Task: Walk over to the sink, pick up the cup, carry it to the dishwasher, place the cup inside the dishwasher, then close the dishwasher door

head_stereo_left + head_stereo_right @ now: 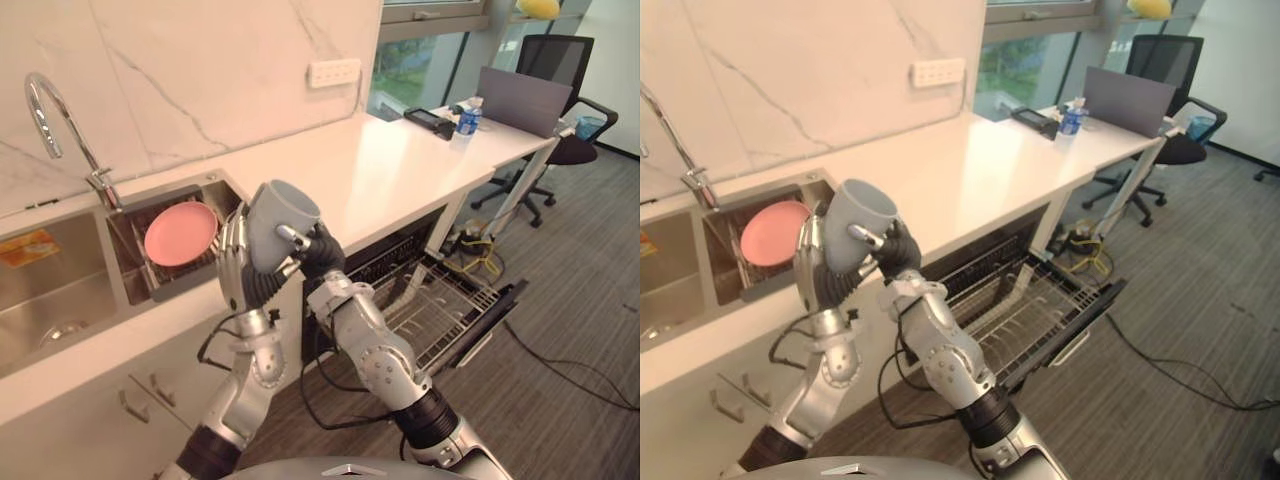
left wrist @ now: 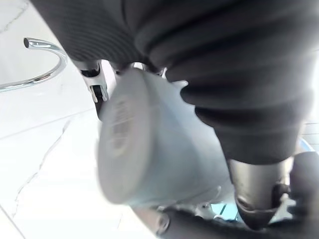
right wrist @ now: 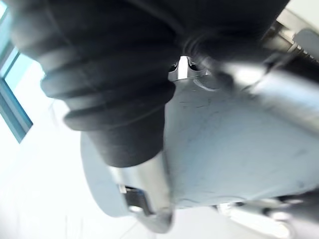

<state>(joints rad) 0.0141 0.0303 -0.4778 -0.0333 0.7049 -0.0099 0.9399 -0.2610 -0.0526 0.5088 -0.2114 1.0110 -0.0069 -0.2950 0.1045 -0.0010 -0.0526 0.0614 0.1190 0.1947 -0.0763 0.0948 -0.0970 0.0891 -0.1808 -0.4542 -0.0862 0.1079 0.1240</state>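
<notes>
Pink plate [image 1: 180,233] sat in the sink rack [image 1: 158,284], cup [image 1: 281,222] (mouth up) was clasped between my left hand [image 1: 234,266] and right hand [image 1: 319,251], fingers curled round it

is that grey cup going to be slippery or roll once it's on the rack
Likely stiff and smooth: the cup looks like glazed, rigid ware, so it may slip; both the left hand and right hand clamp it. Its round wall would probably roll if laid sideways on the wire rack.

Pale grey cup [image 1: 283,215], pink plate [image 1: 181,233], white countertop [image 1: 380,170] (grey-veined marble wall [image 1: 200,70])
</notes>
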